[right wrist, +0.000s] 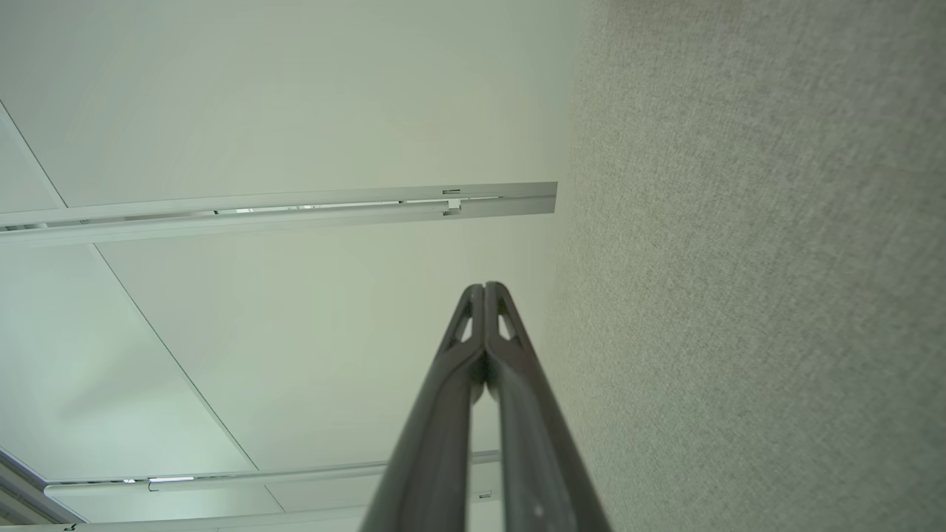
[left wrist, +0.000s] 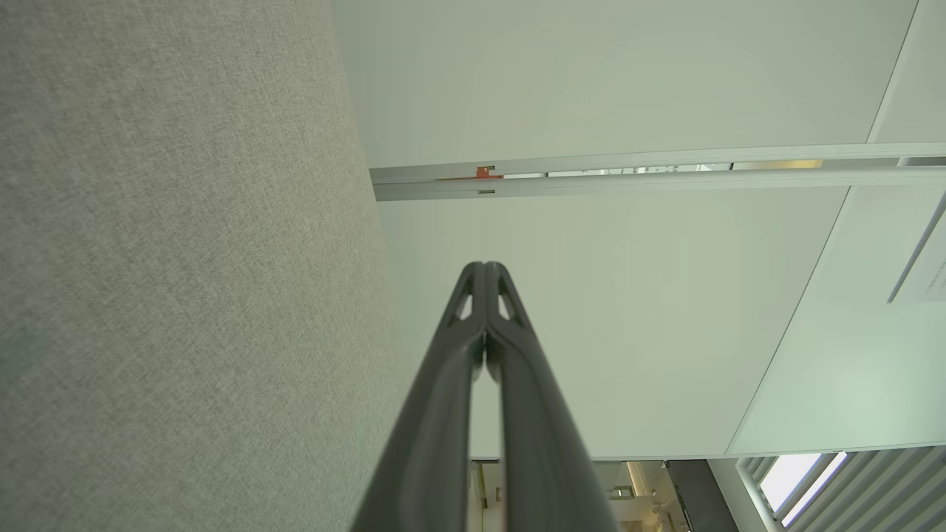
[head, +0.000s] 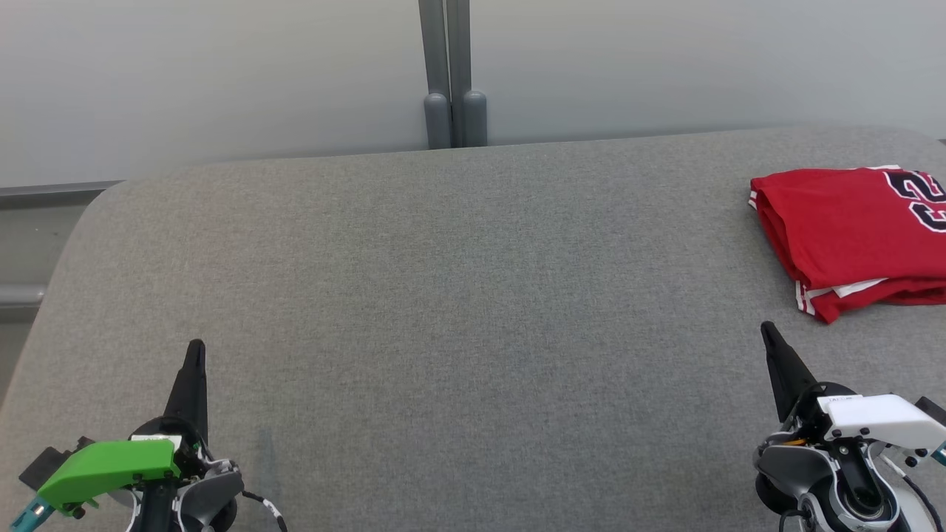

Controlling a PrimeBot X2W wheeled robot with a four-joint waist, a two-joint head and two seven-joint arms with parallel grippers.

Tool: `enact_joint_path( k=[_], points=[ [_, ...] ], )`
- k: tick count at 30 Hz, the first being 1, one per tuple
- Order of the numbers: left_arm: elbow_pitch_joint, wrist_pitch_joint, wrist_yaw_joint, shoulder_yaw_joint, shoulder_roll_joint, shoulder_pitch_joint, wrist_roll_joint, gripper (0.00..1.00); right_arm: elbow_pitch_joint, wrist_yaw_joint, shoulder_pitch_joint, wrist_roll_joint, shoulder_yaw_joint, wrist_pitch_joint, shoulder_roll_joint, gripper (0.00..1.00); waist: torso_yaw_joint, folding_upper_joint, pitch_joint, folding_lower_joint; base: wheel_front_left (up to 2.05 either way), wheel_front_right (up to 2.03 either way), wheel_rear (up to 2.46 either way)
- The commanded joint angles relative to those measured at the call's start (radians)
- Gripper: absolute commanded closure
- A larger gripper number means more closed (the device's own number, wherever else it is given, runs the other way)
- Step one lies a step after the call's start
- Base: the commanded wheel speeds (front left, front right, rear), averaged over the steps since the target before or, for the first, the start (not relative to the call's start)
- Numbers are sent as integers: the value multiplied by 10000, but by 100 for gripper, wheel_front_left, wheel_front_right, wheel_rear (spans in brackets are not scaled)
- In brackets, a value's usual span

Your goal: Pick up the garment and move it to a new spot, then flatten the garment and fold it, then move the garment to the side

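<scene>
Folded red jersey (head: 842,229) lies at the upper right of the frame on a grey tabletop (head: 473,295). Left gripper (head: 196,347), lower left, and right gripper (head: 767,329), lower right, both have jaws closed and empty.

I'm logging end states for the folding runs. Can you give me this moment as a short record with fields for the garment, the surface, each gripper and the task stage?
garment: red jersey, folded, white trim and part of a number showing, cut off by the head view's right edge
surface: grey padded table, jersey at its far right
left gripper: jaws shut, empty, near left
right gripper: jaws shut, empty, near right, short of the jersey and not touching it
task stage: jersey looks folded and set aside
</scene>
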Motion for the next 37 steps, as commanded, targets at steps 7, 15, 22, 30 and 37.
enact_joint_path(
  k=[7,15,22,30,37],
  points=[
    [-24,35,-57,25,12,-122,-21,100,-52,7,-69,60,-22,38,-28,100,0,0,0,0,0,0,0],
    [-23,34,-57,24,12,-122,-21,100,-52,7,-68,58,-23,40,-27,100,0,0,0,0,0,0,0],
    [-23,34,-57,24,12,-122,-20,100,-52,7,-68,57,-25,41,-25,100,0,0,0,0,0,0,0],
    [-24,33,-57,23,12,-122,-20,100,-52,7,-69,55,-26,43,-24,100,0,0,0,0,0,0,0],
    [-24,33,-57,23,12,-122,-21,100,-50,7,-69,53,-28,44,-23,100,0,0,0,0,0,0,0]
  ],
)
